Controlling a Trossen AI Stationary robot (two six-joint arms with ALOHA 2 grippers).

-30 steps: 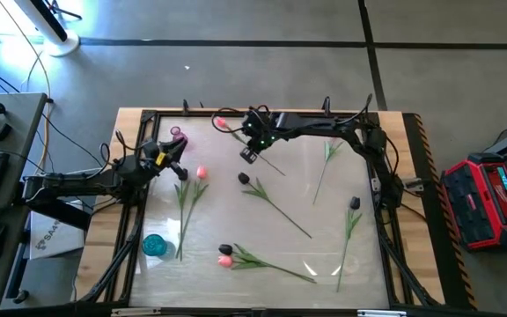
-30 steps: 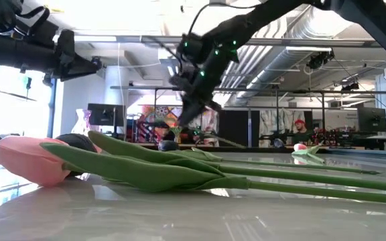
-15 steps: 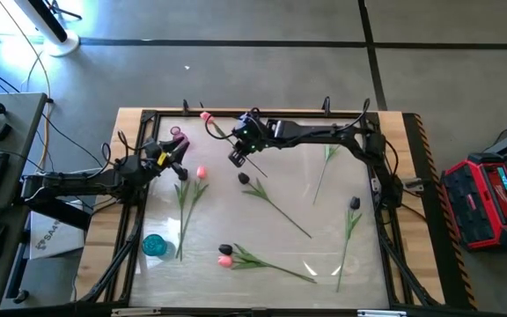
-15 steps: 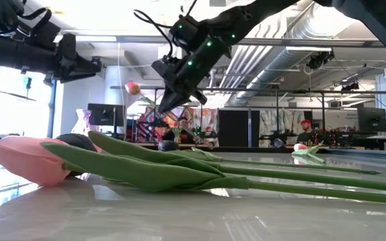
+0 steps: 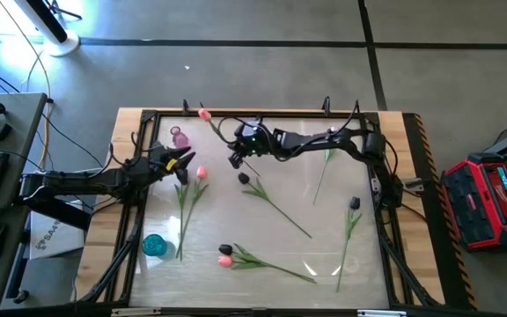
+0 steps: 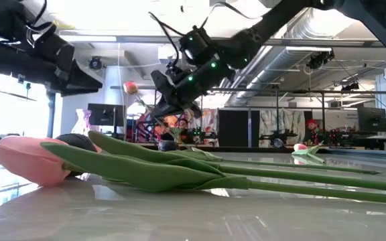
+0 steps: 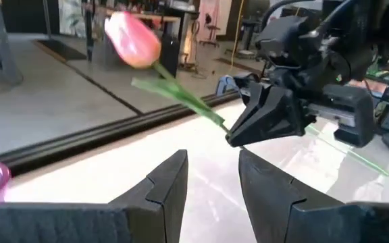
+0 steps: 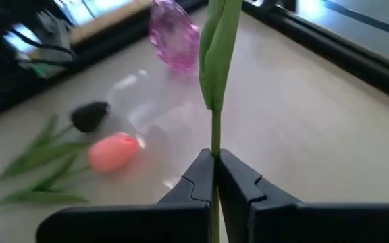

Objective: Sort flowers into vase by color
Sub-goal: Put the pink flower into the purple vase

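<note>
The right gripper (image 5: 234, 158) stands above the desk (image 5: 324, 220) near the middle of its far edge, its fingers pressed together on the thin green stem of a pink tulip (image 5: 204, 114); the right wrist view shows the stem nipped between the fingertips with a leaf rising just beyond them. The head hangs clear of the surface, out toward the far left corner, close to the pink vase (image 5: 180, 137) that stands there. The left gripper (image 5: 188, 158) waits near the left edge, just beside that vase, its fingers (image 7: 167, 185) parted and holding nothing; its wrist view looks straight at the carried flower and the other arm's closed fingertips. A blue vase (image 5: 154, 245) stands toward the near left corner. The other flowers lie flat on the desk: a pink one (image 5: 202, 173) by the left gripper, a dark one (image 5: 244, 178) near the centre, a dark (image 5: 225, 250) and pink (image 5: 225, 261) pair by the near edge, a dark one (image 5: 355, 203) toward the right edge. Judged as handled: the tulip is light, and the stem thin and apparently flexible, so the head may swing and the stem may turn in a narrow pinch. Hold on the bare stem below the leaves, never on the head or a leaf, and lower it stem-end first into the narrow vase mouth.
</note>
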